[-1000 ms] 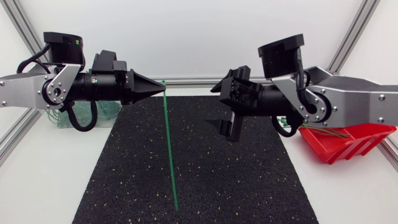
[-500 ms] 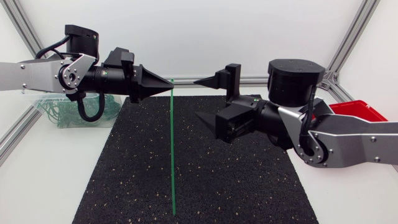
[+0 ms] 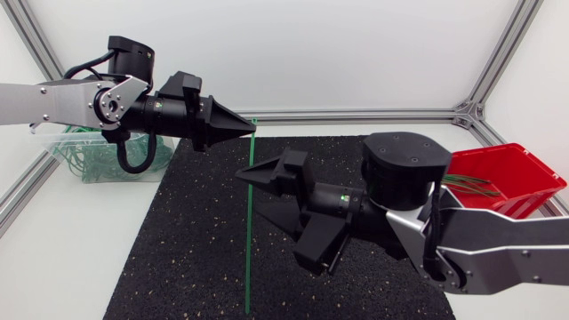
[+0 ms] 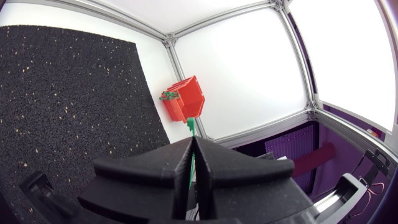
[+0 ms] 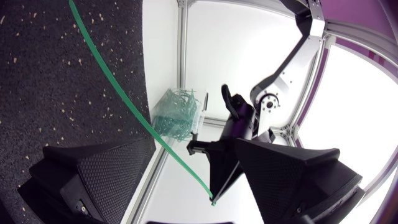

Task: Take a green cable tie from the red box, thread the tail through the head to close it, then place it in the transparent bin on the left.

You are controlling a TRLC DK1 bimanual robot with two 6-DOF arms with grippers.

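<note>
Tie [image 3: 249, 231] hung upright over the mat [image 3: 178, 258]. Its top end was clamped in the left gripper [image 3: 252, 130] and its tail pointed down toward the mat's near edge. Contact between tail and mat could not be determined.

Left gripper: both fingers were pressed together on the tie from two sides. In the left wrist view a short green stub projected ahead of the fingertips. The left arm [image 3: 53, 102] entered from the left edge, and its gripper pointed toward the middle, above the mat's far edge.

Right gripper [image 3: 273, 222]: the fingers were spread wide and held nothing. In the head view the upper fingertip sat just beside the tie, below the left gripper. In the right wrist view the tie crossed the gap between the two fingers. Contact with either finger could not be confirmed. The right arm [image 3: 498, 258] entered from the right edge.

Box [image 3: 533, 169]: it stood on the table to the right of the mat, with several other ties [image 3: 469, 183] inside.

Bin [image 3: 53, 164]: it stood at the table's left, behind the left arm, and contained a tangle of green ties.
</note>
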